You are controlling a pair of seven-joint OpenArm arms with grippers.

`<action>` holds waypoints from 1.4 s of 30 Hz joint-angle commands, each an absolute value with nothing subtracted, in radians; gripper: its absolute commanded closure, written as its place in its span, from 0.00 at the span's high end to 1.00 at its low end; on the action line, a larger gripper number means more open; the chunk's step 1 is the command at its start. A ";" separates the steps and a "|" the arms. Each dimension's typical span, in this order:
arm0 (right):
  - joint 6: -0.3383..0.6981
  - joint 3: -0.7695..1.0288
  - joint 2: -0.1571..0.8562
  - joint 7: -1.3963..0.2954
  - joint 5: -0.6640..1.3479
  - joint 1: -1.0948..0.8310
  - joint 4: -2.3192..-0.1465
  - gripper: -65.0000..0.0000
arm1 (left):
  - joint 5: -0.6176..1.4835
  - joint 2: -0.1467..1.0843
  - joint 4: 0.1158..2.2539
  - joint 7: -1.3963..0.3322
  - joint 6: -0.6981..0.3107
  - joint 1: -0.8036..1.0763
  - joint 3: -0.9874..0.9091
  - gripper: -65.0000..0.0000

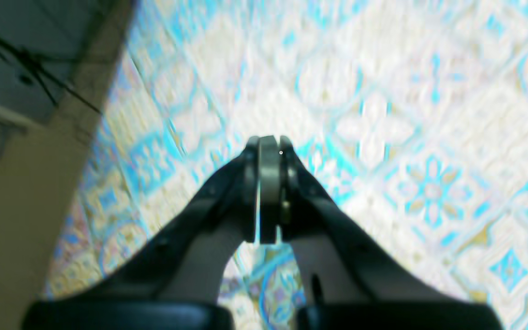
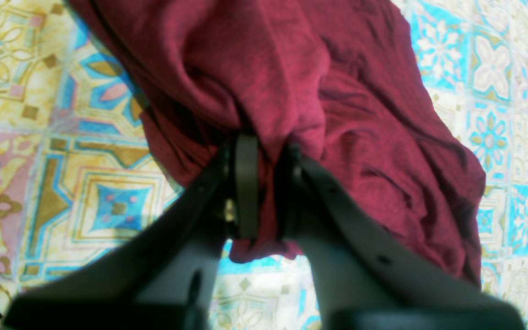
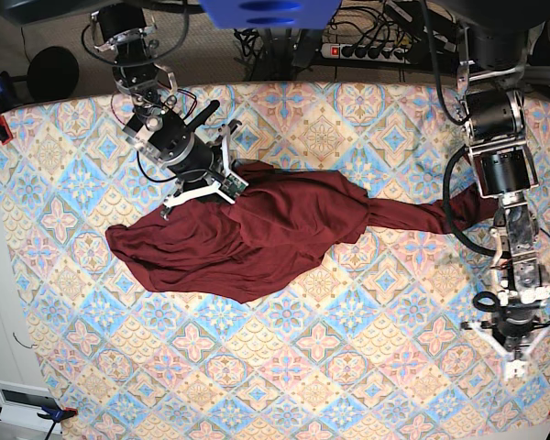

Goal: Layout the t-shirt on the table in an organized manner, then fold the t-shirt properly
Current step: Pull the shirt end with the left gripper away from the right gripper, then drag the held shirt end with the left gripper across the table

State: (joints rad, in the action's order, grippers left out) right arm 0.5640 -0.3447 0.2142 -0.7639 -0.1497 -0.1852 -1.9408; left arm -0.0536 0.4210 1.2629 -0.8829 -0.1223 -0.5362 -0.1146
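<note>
Presently: one t-shirt [image 3: 247,234] bunched on table [image 3: 348,367]; right gripper [image 2: 264,183] clamped on fold; left gripper [image 1: 269,151] closed, apparently empty, well apart from shirt.

Robot lab or test room, indoor.
Bench [image 3: 284,367] draped in tiled-pattern cloth, clamped at corners; two arms mounted at its far edge; power strip [image 3: 367,50] and loose black cables [image 3: 257,41] on grey floor behind; wall socket plate [image 3: 23,400] at lower left.
</note>
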 commanded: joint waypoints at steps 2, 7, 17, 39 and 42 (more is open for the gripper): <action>0.558 -0.338 0.217 -0.745 -0.142 -0.168 -1.965 0.00 | -0.051 0.429 1.277 -0.915 -0.124 -0.521 -0.022 0.00; 0.558 -0.305 0.217 -0.745 -0.142 -0.166 -1.963 0.00 | -0.048 0.430 1.277 -0.937 -0.124 -0.441 0.090 0.04; 0.558 -0.305 0.217 -0.745 -0.142 -0.166 -1.960 0.00 | 0.170 0.526 1.279 -1.012 -0.260 -0.415 0.177 0.48; 0.558 -0.305 0.217 -0.745 -0.142 -0.165 -1.957 0.00 | 0.337 0.700 1.382 -1.041 -0.292 -0.506 0.705 0.77; 0.558 -0.305 0.217 -0.745 -0.142 -0.165 -1.956 0.00 | 0.390 0.708 1.434 -1.109 -0.292 -0.507 0.704 0.86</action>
State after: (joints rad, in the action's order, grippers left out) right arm 0.5640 -0.3099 0.2138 -0.7643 -0.1497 -0.1776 -1.9400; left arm 0.3859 0.6968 1.4204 -1.1164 -0.2928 -0.4862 0.7132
